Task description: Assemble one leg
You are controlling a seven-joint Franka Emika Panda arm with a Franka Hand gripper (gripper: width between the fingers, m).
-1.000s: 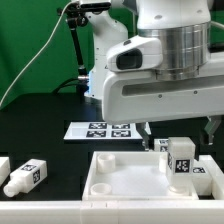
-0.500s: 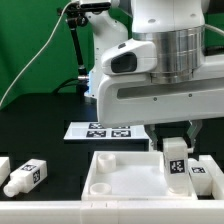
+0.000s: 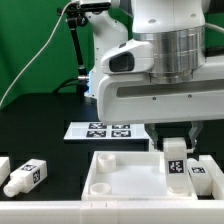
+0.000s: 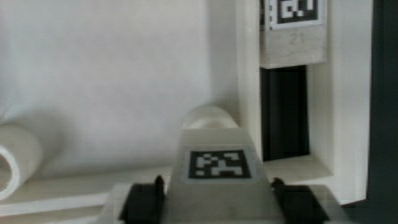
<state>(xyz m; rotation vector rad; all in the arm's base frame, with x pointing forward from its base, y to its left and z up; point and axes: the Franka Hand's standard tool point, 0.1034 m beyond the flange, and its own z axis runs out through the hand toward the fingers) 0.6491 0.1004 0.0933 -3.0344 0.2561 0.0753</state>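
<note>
My gripper (image 3: pixel 176 150) is shut on a leg (image 3: pixel 177 165), a chunky white peg with a black-and-white tag, held upright at the right end of the large white tray-like piece (image 3: pixel 110 180). In the wrist view the leg (image 4: pixel 219 150) sits between my two dark fingers (image 4: pixel 151 196), and my gripper (image 4: pixel 217 192) closes on both its sides. A second leg (image 3: pixel 204 178) lies just to the exterior view's right of the held one. It shows in the wrist view as a tagged white peg (image 4: pixel 297 38) beyond the tray's edge.
Two more legs (image 3: pixel 25 177) lie on the black table at the exterior view's left, one cut off by the frame edge (image 3: pixel 3 165). The marker board (image 3: pixel 105 129) lies behind the tray. A round raised rim (image 4: pixel 15 160) shows on the tray's surface.
My fingers, spread wide on either side of the leg a second ago, have closed on it. My hand and the held leg have turned slightly in the last half second.
</note>
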